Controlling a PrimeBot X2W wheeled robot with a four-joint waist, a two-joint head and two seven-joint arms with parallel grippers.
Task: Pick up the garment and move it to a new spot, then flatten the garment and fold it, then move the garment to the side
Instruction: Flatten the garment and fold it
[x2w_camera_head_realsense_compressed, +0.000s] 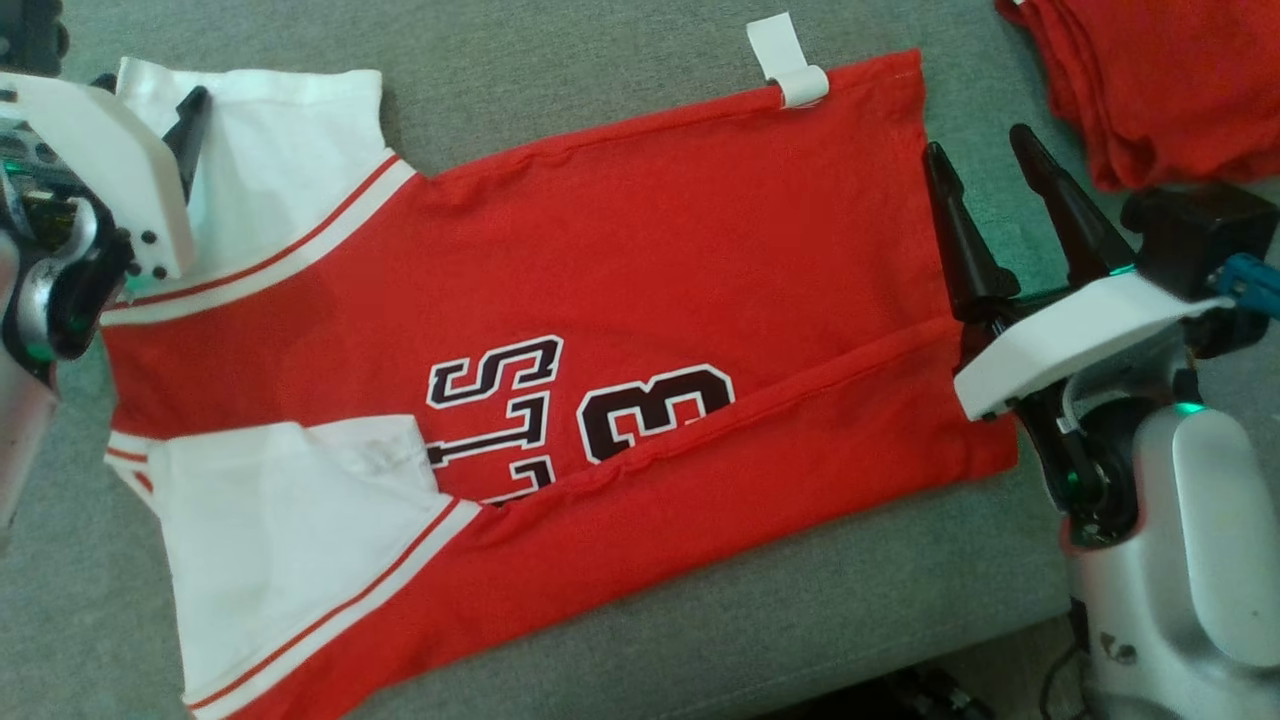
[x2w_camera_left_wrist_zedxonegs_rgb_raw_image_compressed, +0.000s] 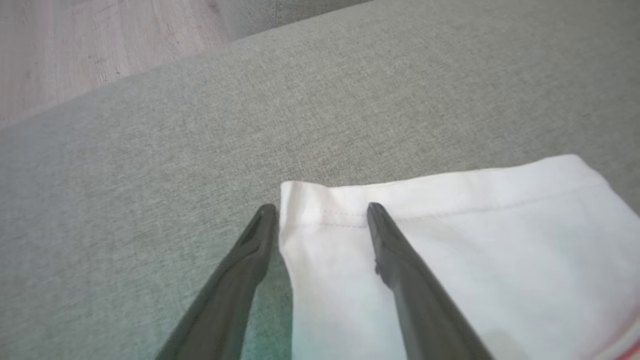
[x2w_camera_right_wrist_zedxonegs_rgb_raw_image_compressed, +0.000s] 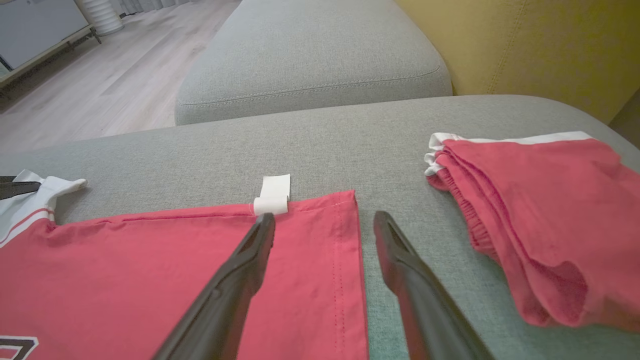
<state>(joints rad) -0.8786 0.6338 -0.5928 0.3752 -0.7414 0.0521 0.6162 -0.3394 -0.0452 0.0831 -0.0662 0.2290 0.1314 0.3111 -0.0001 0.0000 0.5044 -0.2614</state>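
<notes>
A grey fabric sofa cushion (x2w_camera_head_realsense_compressed: 800, 610) carries everything. A red garment (x2w_camera_head_realsense_compressed: 650, 260) with white sleeves lies spread flat across the middle of the frame, its lower side folded over part of the black lettering. A pile of folded red cloth (x2w_camera_head_realsense_compressed: 1150, 70) lies at the upper right, apart from it.

My left gripper (x2w_camera_left_wrist_zedxonegs_rgb_raw_image_compressed: 321, 207), right gripper (x2w_camera_head_realsense_compressed: 978, 140): two long tapered black fingers (x2w_camera_head_realsense_compressed: 1070, 210) each. Behind the right: white angular cover (x2w_camera_head_realsense_compressed: 1080, 330), green light (x2w_camera_head_realsense_compressed: 1188, 407), pale grey forearm (x2w_camera_head_realsense_compressed: 1190, 520).
</notes>
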